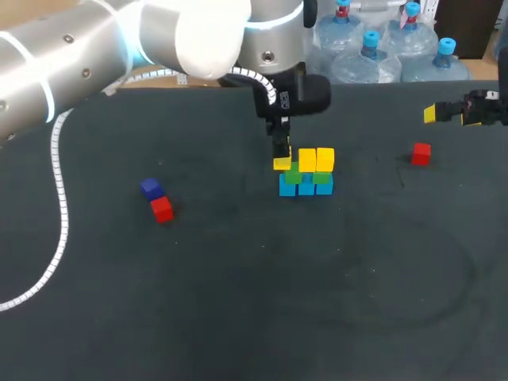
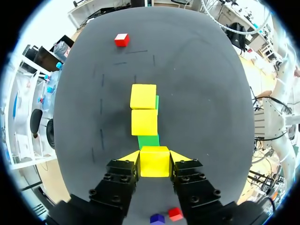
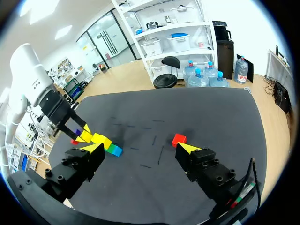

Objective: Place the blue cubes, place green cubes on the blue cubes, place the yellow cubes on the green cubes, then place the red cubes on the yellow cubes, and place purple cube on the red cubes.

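The left claw (image 2: 155, 157) pinches a yellow cube (image 2: 154, 164) above the left end of the stacked cubes (image 1: 314, 178), mid-bench (image 1: 238, 302) toward the far edge. The right claw (image 3: 139, 148) hangs spread near the right edge.

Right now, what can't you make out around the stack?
1. Left wrist view: blue cubes hidden under green cubes and yellow cubes.
2. Whether the held yellow cube in the left gripper rests on green: the cube itself covers the contact here.
3. Right wrist view: stack too small to count layers.
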Motion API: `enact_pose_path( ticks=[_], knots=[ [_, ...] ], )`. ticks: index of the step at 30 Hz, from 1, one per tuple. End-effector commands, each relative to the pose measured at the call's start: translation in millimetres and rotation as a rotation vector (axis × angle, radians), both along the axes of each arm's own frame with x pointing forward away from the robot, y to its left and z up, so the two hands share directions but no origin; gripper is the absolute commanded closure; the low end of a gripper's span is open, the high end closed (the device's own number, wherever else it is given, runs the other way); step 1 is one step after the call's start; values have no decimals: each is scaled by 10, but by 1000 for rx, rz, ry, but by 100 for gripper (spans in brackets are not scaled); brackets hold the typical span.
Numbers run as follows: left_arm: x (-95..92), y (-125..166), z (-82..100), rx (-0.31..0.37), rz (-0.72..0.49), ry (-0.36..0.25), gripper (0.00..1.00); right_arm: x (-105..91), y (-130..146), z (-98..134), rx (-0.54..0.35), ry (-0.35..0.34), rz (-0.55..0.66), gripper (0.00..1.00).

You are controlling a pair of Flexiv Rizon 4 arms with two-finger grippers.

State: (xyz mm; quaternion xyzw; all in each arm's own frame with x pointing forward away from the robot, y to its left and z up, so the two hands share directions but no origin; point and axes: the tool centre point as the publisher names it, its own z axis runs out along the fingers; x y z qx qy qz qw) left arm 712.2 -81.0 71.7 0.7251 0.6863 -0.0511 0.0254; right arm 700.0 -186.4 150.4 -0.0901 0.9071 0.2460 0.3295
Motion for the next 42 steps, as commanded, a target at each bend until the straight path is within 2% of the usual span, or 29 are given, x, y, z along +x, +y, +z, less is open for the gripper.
enact_pose_path(
  ticks=[1,42],
  knots=[
    [76,-48,-22,6,-7,13,100,1,2,-3,0,0,-1,0],
    [132,-106,-140,-6,-18,34,100,1,2,-3,0,0,-1,0]
  ],
)
